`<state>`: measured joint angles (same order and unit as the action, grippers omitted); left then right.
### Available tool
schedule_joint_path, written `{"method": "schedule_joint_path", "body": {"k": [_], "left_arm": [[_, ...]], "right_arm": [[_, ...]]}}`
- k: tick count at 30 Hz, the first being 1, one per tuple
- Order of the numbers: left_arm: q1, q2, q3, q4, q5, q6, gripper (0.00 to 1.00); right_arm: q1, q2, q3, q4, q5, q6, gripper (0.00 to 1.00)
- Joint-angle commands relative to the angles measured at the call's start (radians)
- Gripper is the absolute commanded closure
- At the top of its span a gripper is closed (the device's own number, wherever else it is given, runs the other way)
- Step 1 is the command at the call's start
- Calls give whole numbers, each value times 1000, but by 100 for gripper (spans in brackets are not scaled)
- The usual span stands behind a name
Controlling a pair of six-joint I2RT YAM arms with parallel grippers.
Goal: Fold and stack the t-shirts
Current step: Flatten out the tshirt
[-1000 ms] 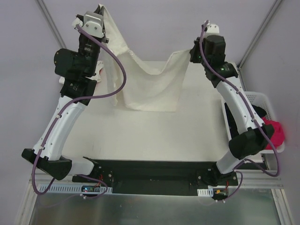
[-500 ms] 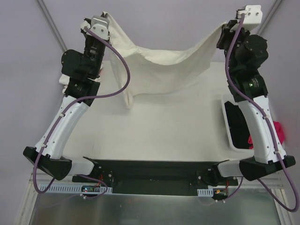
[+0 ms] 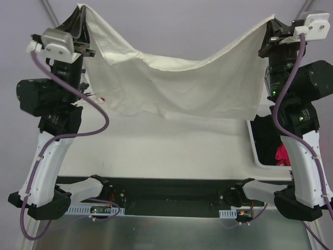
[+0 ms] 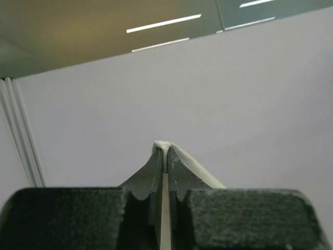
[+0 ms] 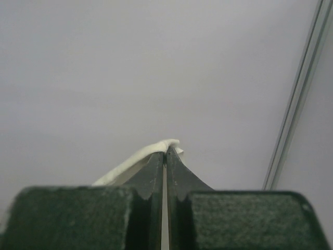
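Cream t-shirt [image 3: 177, 86]: held aloft by two corners.
Left gripper [image 4: 165, 154]: clamped on one.
Right gripper [image 5: 166, 151]: clamped on the other.

Pale tabletop [image 3: 166, 151], white plastic basket [image 3: 251, 143] at its right edge

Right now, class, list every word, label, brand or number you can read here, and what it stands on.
None can be read.
The cream t-shirt held between the left gripper and right gripper shows no print.
Any marks on the small circuit boards at the arm bases are too small to read.
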<state>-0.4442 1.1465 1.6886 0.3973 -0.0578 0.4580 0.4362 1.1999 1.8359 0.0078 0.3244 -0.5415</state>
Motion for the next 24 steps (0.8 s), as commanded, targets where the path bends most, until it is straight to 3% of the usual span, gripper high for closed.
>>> {"method": "schedule_joint_path", "body": {"k": [1, 15, 24], "left_arm": [[1, -100, 62, 26, 56, -38, 100], [1, -130, 85, 3, 37, -15, 100], [5, 95, 66, 101, -62, 108, 100]], "right_arm": [[33, -63, 34, 75, 2, -46, 99], [58, -108, -13, 112, 28, -83, 99], [36, 71, 9, 167, 90, -156, 99]]}}
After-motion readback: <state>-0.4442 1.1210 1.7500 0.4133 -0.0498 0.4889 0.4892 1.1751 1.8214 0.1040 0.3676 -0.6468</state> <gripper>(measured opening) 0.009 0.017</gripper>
